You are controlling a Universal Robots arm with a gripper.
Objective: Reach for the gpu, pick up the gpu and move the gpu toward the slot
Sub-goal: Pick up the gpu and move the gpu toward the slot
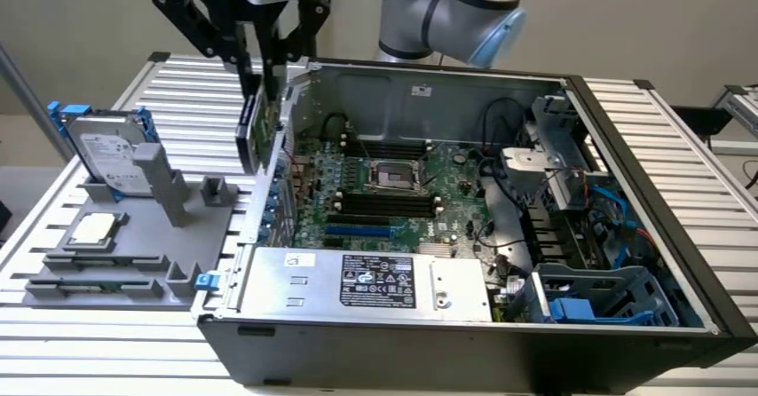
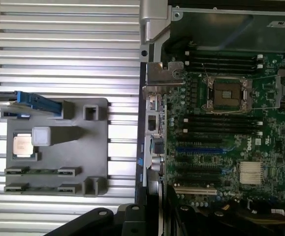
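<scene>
Gpu [image 1: 251, 130] hangs clamped in the claw [image 1: 263, 81] above the case [image 1: 474, 343] wall.

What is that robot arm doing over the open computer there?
The arm's gripper is holding the gpu, a thin dark circuit card, up in the air on edge, right at the rim of the open computer case on the exterior view's left. The motherboard lies exposed inside the case. Beside the case, a grey holder carries a hard drive and a small square chip.
</scene>
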